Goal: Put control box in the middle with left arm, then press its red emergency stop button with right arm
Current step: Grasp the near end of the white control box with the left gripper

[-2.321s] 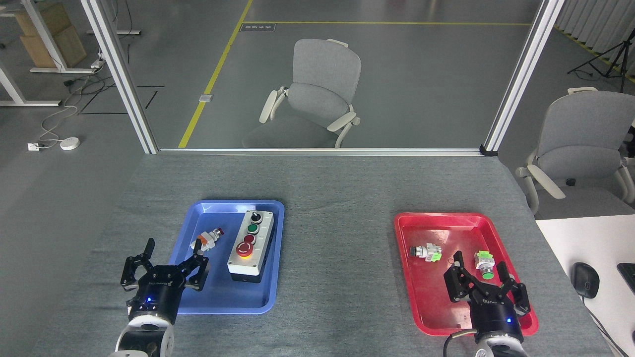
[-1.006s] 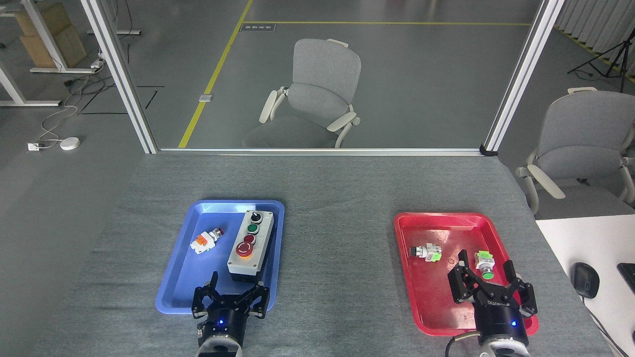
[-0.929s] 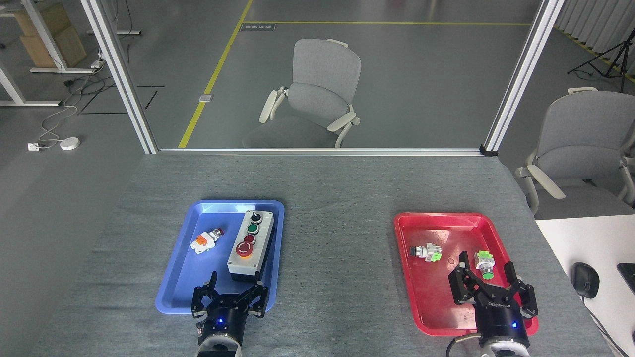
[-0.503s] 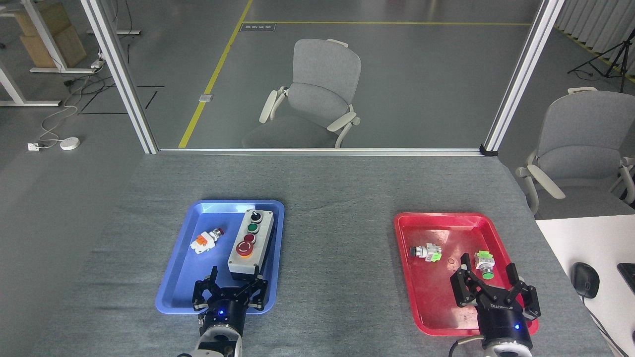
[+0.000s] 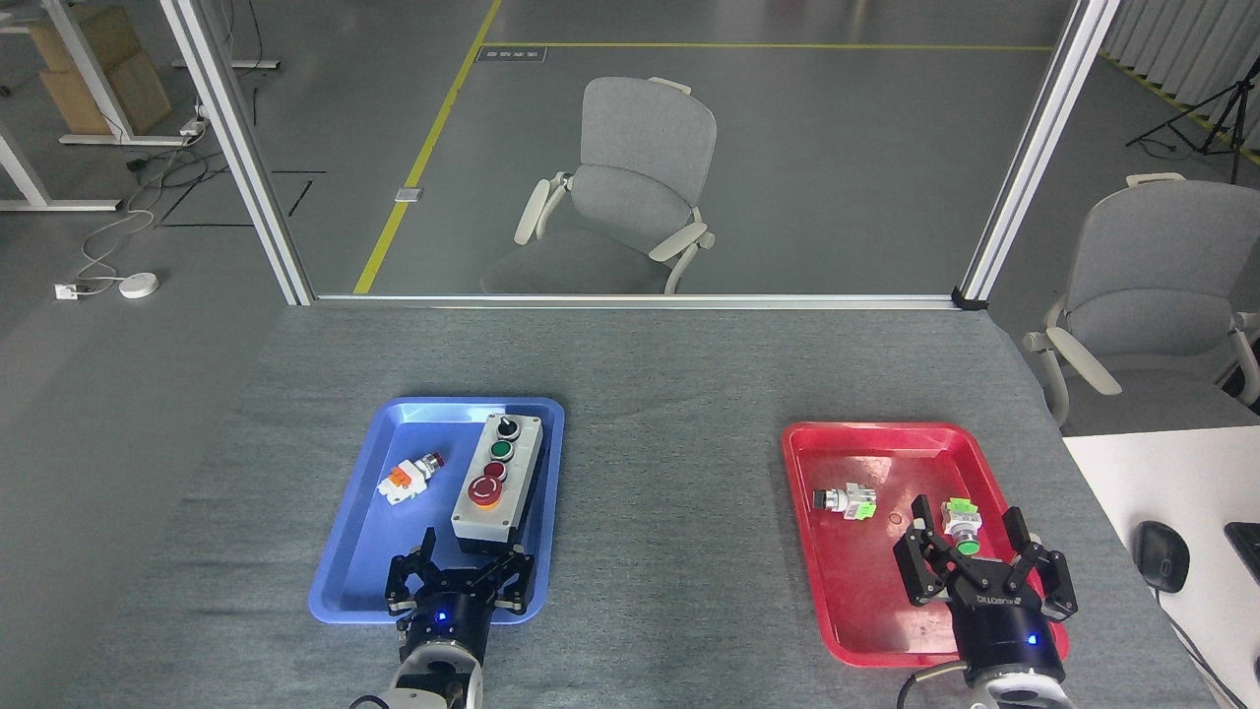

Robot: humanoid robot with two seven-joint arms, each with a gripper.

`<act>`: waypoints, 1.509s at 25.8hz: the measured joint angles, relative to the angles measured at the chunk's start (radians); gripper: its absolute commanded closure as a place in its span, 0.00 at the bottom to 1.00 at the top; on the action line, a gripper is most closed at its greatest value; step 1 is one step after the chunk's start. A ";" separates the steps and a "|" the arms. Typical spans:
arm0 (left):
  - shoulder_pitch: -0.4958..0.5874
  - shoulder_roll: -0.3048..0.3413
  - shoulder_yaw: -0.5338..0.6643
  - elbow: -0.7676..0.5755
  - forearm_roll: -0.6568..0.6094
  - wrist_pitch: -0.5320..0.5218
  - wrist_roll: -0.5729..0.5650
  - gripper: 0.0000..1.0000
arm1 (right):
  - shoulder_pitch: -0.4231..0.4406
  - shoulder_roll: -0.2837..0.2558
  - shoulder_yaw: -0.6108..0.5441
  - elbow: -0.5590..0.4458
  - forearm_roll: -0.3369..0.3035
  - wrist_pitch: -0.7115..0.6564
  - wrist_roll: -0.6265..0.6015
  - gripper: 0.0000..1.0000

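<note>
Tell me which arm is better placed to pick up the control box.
Left. The left gripper is open just short of the control box in the blue tray; the right gripper hangs over the red tray.

Two black robot arms enter from near edge. Left hand (image 5: 463, 571) near centre-left, pointing away toward far side, fingers spread apart, blue light lit on wrist. Right hand (image 5: 975, 561) at near right, fingers likewise spread wide, holding nothing, blue light on wrist.
</note>
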 measured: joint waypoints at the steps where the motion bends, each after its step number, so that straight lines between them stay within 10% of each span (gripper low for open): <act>1: 0.000 -0.004 -0.001 0.000 0.000 -0.002 0.000 0.01 | -0.002 0.002 0.001 -0.001 0.007 0.000 0.002 0.02; 14: -0.050 -0.048 -0.003 0.059 0.002 -0.039 0.001 0.01 | -0.008 0.009 0.007 0.000 0.141 0.020 0.010 0.02; 39: -0.208 -0.047 -0.004 0.323 -0.003 0.012 -0.004 0.01 | 0.004 -0.002 0.066 -0.048 0.179 0.089 0.097 0.02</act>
